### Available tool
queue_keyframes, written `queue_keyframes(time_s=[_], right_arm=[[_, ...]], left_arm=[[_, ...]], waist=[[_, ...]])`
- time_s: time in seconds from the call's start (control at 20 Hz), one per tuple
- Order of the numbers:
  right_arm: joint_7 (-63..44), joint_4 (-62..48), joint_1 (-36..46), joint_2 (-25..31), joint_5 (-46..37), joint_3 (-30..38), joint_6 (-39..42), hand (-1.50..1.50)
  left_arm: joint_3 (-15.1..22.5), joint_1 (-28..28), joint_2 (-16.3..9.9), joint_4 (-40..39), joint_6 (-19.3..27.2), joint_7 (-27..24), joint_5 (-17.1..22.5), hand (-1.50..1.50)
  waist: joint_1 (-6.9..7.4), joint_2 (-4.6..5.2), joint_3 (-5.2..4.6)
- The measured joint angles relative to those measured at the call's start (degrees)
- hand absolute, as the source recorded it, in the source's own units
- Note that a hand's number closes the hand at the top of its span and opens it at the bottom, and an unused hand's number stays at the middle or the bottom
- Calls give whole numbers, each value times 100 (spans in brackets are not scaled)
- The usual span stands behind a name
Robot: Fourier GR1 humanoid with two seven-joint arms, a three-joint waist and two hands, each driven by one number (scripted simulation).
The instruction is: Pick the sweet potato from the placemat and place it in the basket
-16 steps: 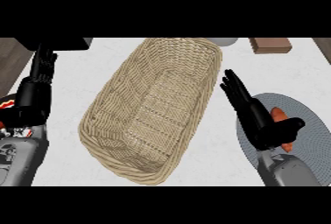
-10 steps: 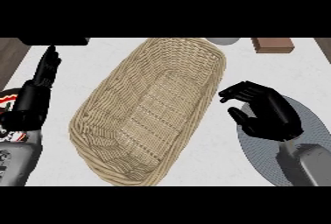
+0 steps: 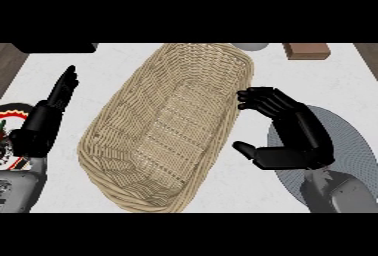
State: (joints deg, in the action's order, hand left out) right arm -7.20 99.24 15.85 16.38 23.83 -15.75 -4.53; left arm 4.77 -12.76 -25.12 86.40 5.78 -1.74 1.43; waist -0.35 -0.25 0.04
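The right hand hovered over the grey placemat, fingers curled and nothing visibly held; the sweet potato was nowhere visible. Just left, the basket showed only bare weave. The left hand hovered open over the patterned plate.

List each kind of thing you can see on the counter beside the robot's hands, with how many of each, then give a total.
Wicker basket: 1
Grey placemat: 1
Brown block: 1
Grey round thing at the far edge: 1
Patterned plate at the left edge: 1
Black thing at the far left corner: 1
Total: 6
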Motion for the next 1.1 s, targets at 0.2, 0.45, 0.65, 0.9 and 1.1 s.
queue_keyframes(time_s=[0.2,0.45,0.65,0.9,1.1], right_arm=[[-630,72,484,951,-943,146,-219,-150],[-1601,-74,1177,2534,-1554,168,693,-150],[-1955,-180,1607,3563,-1482,-75,2113,-150],[-2191,-630,2195,4258,-987,-278,3858,-150],[-2186,-1174,2552,4337,-836,-364,4897,-150]], left_arm=[[23,80,-15,6,-48,-4,-21,0],[39,26,-17,45,-123,47,11,0],[91,52,17,74,-127,33,-28,0],[96,8,28,173,-155,133,-33,0],[4,-56,24,81,-222,98,-26,0]], waist=[[-3,-19,-24],[52,-10,-41],[136,16,-39],[220,43,-27],[187,51,-18]])
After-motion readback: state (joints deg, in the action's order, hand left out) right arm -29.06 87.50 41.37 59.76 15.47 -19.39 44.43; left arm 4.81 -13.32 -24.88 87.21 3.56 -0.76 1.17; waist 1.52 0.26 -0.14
